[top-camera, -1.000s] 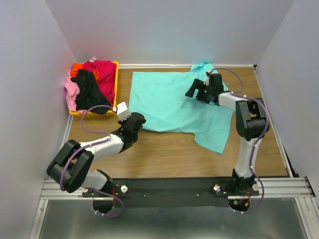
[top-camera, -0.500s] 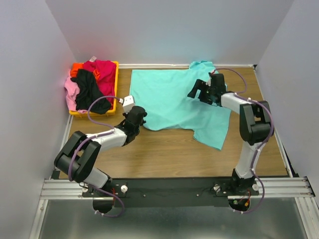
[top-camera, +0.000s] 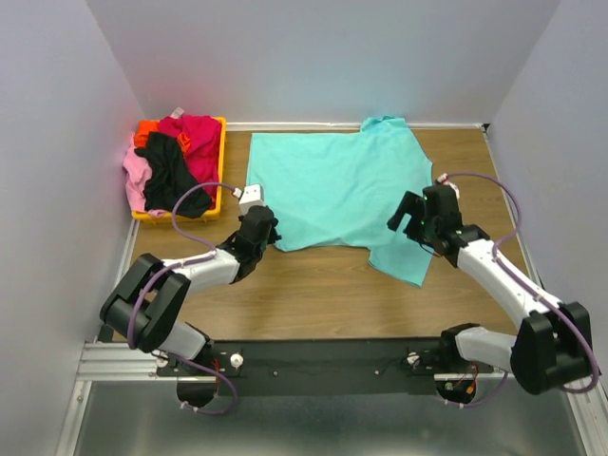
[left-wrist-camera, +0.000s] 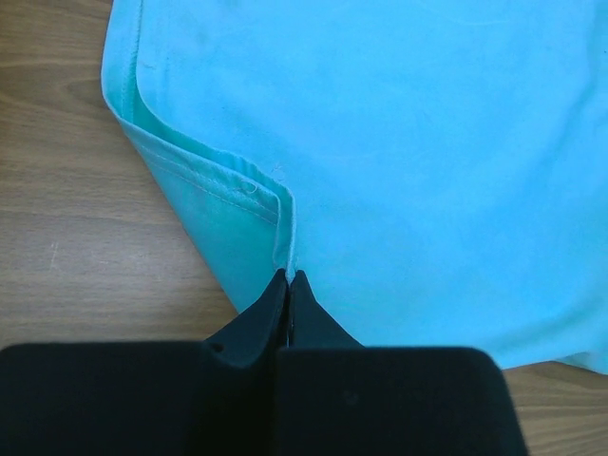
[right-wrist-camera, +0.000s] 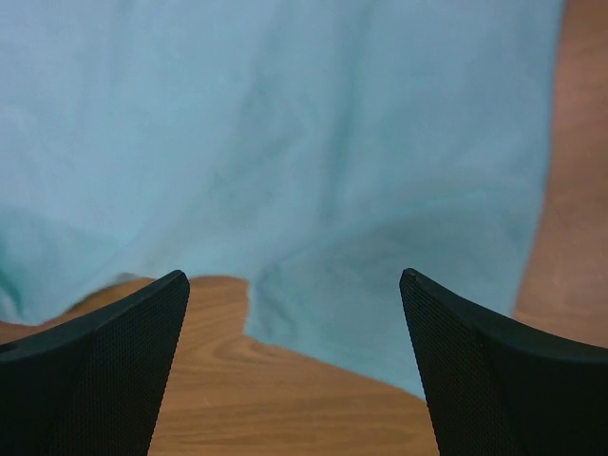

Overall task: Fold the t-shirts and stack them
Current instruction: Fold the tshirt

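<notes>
The turquoise t-shirt (top-camera: pixel 332 185) lies spread flat on the wooden table, one sleeve reaching toward the near right. My left gripper (top-camera: pixel 273 234) is shut on the hem at the shirt's near left corner. In the left wrist view a fold of that hem (left-wrist-camera: pixel 237 190) runs into the closed fingertips of the gripper (left-wrist-camera: pixel 288 275). My right gripper (top-camera: pixel 401 217) hangs open over the near right sleeve, nothing between its fingers. Through its wrist camera I see the gripper (right-wrist-camera: pixel 294 275) above the turquoise cloth (right-wrist-camera: pixel 285 123) and bare wood.
A yellow-orange bin (top-camera: pixel 223 161) stands at the far left and holds a magenta-red shirt (top-camera: pixel 195 138), a black one (top-camera: pixel 171 176), a pink one (top-camera: pixel 135 176) and an orange one (top-camera: pixel 145 130). Grey walls close in the table on three sides.
My right arm has drawn back from the shirt's far right part toward the near right sleeve, staying open. The left gripper has edged forward with the hem corner.
</notes>
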Robot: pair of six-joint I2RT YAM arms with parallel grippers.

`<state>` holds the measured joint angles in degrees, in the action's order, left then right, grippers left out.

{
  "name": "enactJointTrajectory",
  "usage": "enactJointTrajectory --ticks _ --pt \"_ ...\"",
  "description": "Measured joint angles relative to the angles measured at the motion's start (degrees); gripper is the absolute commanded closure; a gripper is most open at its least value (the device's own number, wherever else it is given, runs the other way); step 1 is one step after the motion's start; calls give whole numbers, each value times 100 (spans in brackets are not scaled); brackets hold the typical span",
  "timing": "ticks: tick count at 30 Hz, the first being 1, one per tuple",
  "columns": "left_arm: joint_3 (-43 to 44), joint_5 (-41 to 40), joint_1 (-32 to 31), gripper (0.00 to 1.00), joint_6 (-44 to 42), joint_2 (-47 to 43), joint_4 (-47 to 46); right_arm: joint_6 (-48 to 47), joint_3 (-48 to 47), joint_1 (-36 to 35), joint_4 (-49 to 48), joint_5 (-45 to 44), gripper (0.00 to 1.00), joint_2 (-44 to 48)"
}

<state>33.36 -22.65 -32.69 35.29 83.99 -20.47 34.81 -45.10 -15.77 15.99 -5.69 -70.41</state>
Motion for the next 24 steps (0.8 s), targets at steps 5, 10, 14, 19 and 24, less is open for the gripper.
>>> enactJointTrajectory --ticks 5,10,14,19,24 --pt "-15 15 0 100 -92 -249 -4 234 442 11 1051 -291 2 697" --pt "-28 -7 0 100 -153 -614 -7 378 553 9 1886 -81 2 765" --pt "-118 -74 0 100 -166 -807 -4 487 553 9 2323 -22 2 774" --pt "-188 -96 0 100 -168 -938 -2 627 553 9 2601 -26 1 763" --pt "-243 -138 0 100 -170 -1005 0 811 553 9 2717 -55 1 551"
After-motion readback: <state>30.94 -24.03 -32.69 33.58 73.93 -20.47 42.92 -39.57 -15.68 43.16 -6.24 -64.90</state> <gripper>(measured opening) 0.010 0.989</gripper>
